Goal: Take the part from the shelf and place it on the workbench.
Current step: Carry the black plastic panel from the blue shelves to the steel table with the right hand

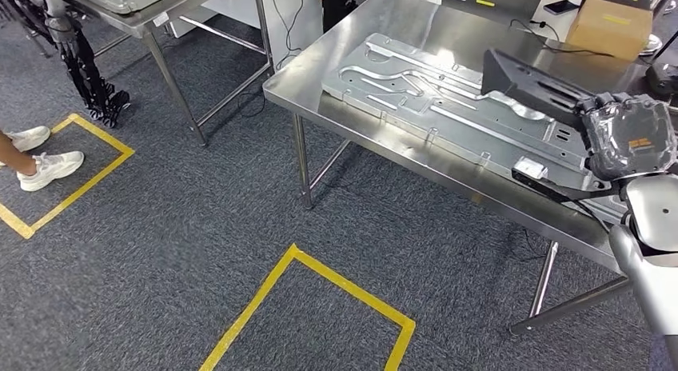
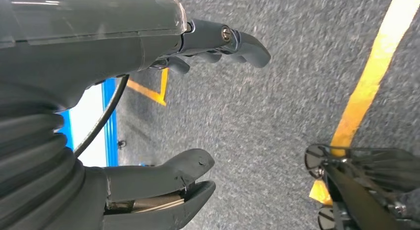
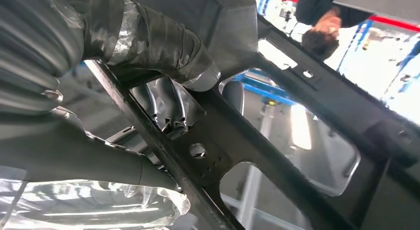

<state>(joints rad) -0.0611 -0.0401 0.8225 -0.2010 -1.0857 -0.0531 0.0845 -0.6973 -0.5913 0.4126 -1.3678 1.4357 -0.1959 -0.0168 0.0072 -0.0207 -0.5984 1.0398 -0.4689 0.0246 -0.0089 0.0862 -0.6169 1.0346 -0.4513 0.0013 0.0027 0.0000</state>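
Right hand (image 1: 628,137), plastic-wrapped, grips a flat black metal frame part (image 1: 534,87) with cutouts, held over the right end of the shiny steel bench (image 1: 376,127), above the embossed grey sheet-metal panel (image 1: 432,91) lying there. Left hand (image 2: 163,111) loose, fingers apart, holding nothing, over grey carpet with yellow tape (image 2: 369,81).

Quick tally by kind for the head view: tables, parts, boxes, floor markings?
Stainless steel tables: 2
Large silver stamped metal panels: 1
Black metal frame parts, held by the right hand: 1
Brown cardboard boxes: 1
Yellow tape floor squares: 2
Total: 7
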